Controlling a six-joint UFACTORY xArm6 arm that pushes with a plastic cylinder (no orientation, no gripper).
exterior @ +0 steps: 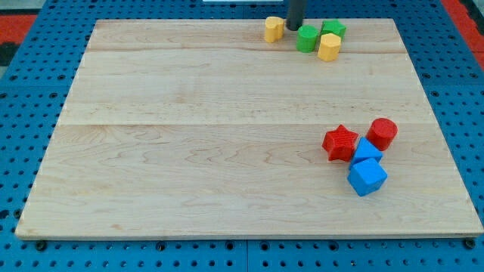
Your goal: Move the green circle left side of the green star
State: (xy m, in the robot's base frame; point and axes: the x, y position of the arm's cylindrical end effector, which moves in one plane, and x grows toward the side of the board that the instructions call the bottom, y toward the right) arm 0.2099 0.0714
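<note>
The green circle (307, 38) stands near the board's top edge, right of centre. The green star (333, 29) lies just to its right and slightly higher, partly hidden behind a yellow hexagonal block (329, 47) that touches both. My tip (293, 27) rests on the board just left of and above the green circle, between it and a second yellow block (274, 29). The rod comes down from the view's top.
A red star (340, 143), a red cylinder (382, 133) and two blue blocks (367, 150) (367, 177) cluster at the lower right. The wooden board (189, 151) lies on a blue perforated table.
</note>
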